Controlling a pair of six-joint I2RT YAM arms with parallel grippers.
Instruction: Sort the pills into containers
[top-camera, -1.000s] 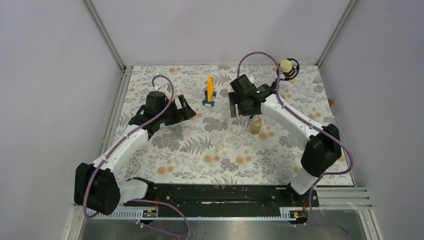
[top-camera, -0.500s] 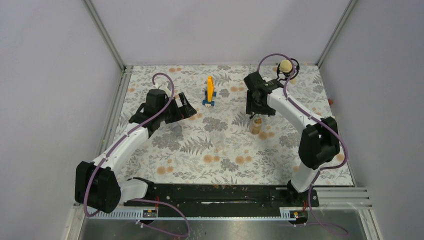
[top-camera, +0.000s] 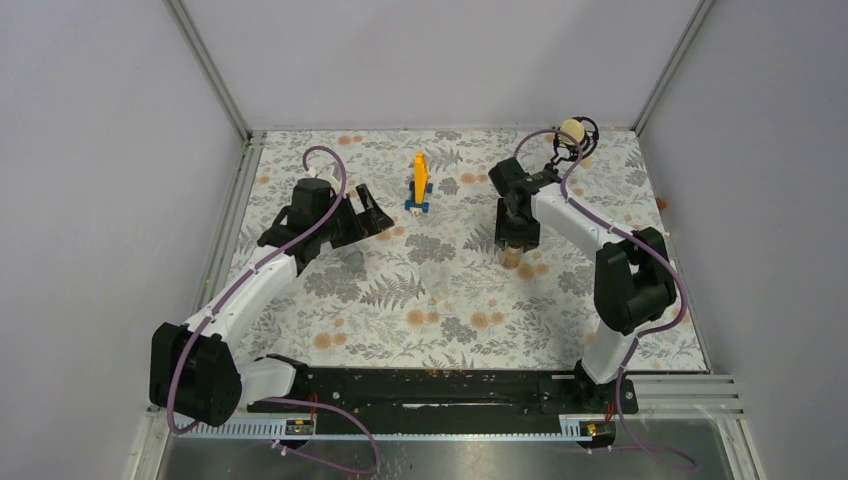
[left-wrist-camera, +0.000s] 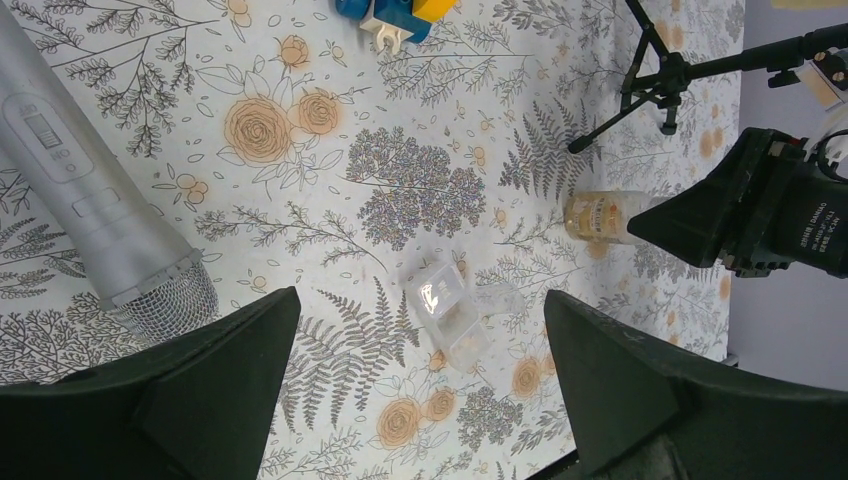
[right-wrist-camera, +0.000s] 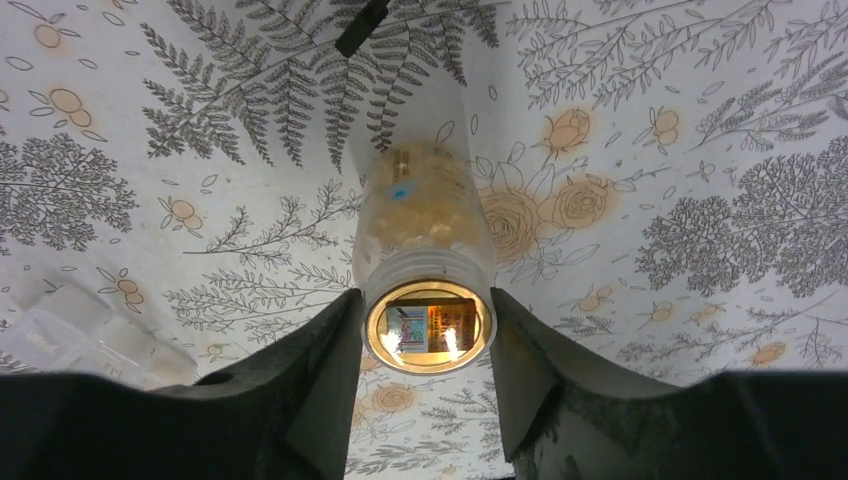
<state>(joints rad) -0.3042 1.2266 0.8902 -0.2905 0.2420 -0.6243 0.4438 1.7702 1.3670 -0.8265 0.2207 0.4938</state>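
The right hand (top-camera: 516, 232) sits over the amber jar (right-wrist-camera: 427, 240) with a finger close against each side of its neck. Whether it truly grips cannot be told, and from above it hides the jar's mouth. The left hand (top-camera: 377, 212) is spread wide, and the colourless jar (left-wrist-camera: 443, 305) is a faint glassy outline on the bench (left-wrist-camera: 330, 150) ahead, between its fingers.

A floral-print table (top-camera: 330, 335) is carrying an amber jar (top-camera: 511, 257) standing upright right of centre, a clear jar (left-wrist-camera: 445, 310) near the middle, a grey microphone (left-wrist-camera: 90, 200) lying at left, an orange piece (top-camera: 420, 172) on a blue base (top-camera: 416, 206) toward the back, and a microphone stand (top-camera: 572, 133) standing far right.
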